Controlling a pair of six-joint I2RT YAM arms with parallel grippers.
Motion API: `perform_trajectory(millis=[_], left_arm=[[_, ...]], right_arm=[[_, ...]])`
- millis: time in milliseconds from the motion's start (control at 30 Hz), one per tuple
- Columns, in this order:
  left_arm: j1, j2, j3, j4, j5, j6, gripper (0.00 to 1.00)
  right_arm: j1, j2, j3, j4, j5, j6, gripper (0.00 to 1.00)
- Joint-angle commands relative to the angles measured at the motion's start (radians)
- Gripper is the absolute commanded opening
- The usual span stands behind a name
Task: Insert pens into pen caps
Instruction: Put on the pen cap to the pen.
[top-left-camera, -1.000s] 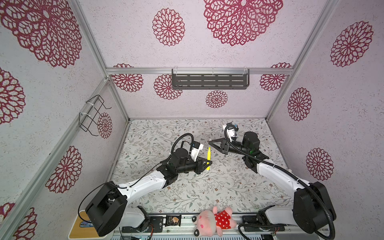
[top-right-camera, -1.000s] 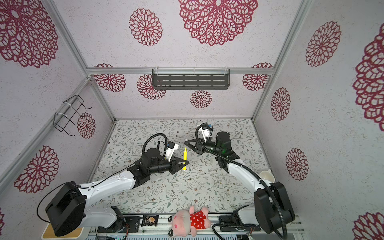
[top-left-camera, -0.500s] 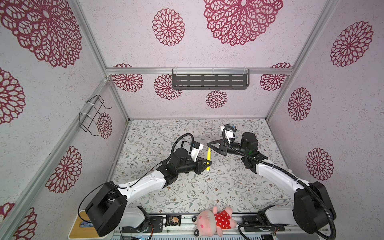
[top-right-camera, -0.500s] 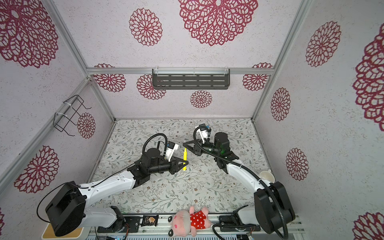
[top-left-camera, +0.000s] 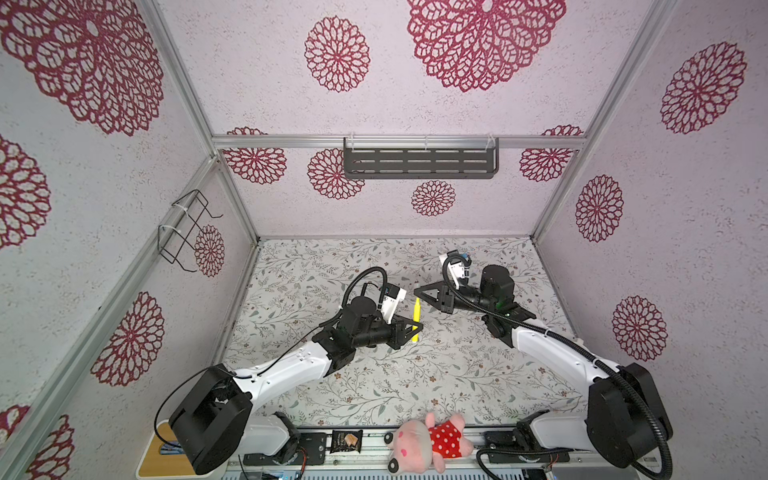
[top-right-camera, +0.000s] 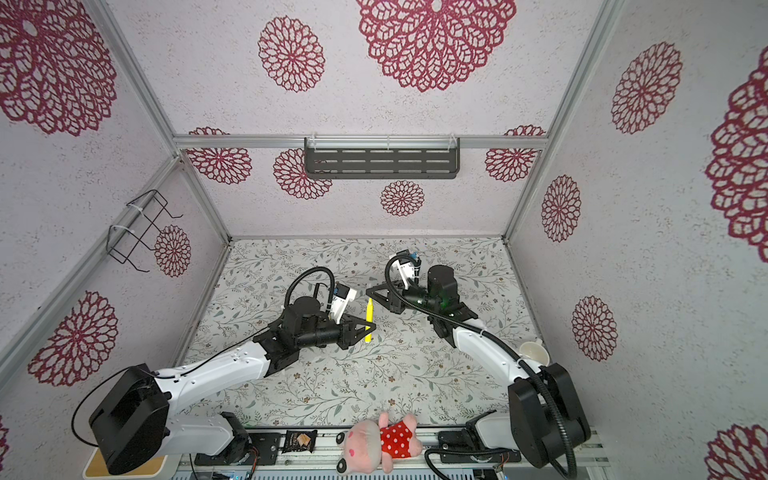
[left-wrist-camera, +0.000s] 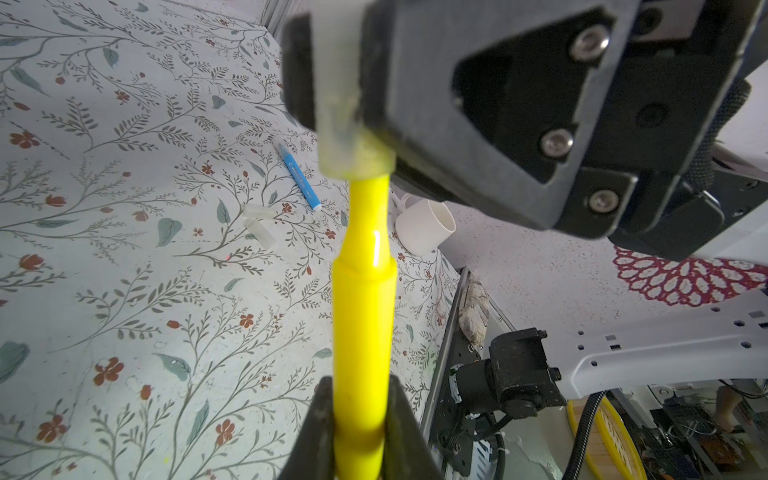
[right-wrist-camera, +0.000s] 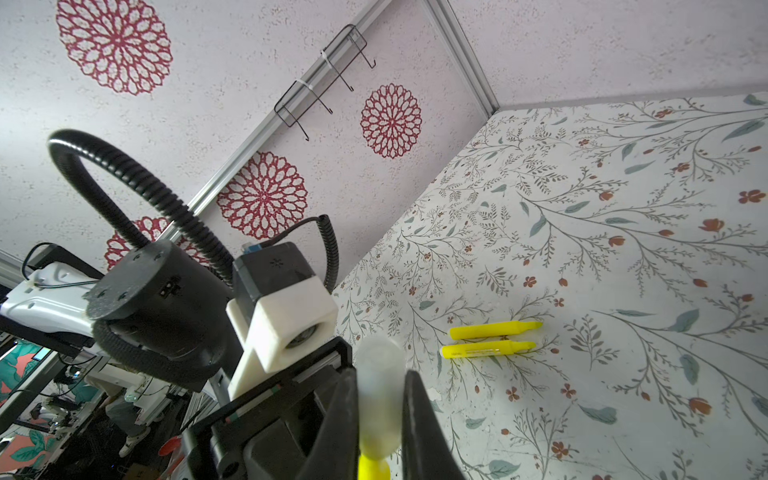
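My left gripper (left-wrist-camera: 360, 399) is shut on the lower barrel of a yellow pen (left-wrist-camera: 361, 332), held above the floral table in both top views (top-left-camera: 417, 318) (top-right-camera: 368, 318). My right gripper (right-wrist-camera: 380, 376) is shut on a whitish translucent pen cap (right-wrist-camera: 379, 415). The pen's tapered tip sits inside the mouth of this cap (left-wrist-camera: 345, 124). The two grippers meet tip to tip mid-table, left (top-left-camera: 415, 329) and right (top-left-camera: 417, 293). Two more yellow pens (right-wrist-camera: 494, 330) (right-wrist-camera: 486, 349) lie side by side on the table. A blue pen (left-wrist-camera: 300, 178) and two loose caps (left-wrist-camera: 259, 210) (left-wrist-camera: 262, 233) lie farther off.
A white cup (left-wrist-camera: 424, 224) stands upright near the table's right front edge (top-right-camera: 534, 353). A plush pig (top-left-camera: 428, 440) rests on the front rail. On the walls hang a black shelf (top-left-camera: 419, 162) and a wire rack (top-left-camera: 187, 228).
My right gripper has moved only slightly with the cap, close by the pen's tip. The left arm and its pen have stayed still.
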Motion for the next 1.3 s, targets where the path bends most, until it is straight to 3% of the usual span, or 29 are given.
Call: perform_trajectory(millis=[0,400,667,1267], left_arm=[[-0.007,-0.024,0.019,0.025,-0.007,0.012,0.00],[0.004,-0.036,0.008,0.039,-0.004,0.013,0.00],[0.006,-0.030,0.024,0.059,0.025,0.000,0.00],[0.066,-0.089,0.001,0.154,0.088,-0.048,0.00]], right_arm=[[0.010,-0.047,0.016,-0.015,-0.015,-0.049,0.00],[0.014,-0.066,-0.010,0.003,-0.064,-0.053,0.00],[0.023,-0.038,-0.049,0.164,-0.106,0.035,0.00],[0.032,-0.043,-0.068,0.118,-0.173,-0.038,0.00]])
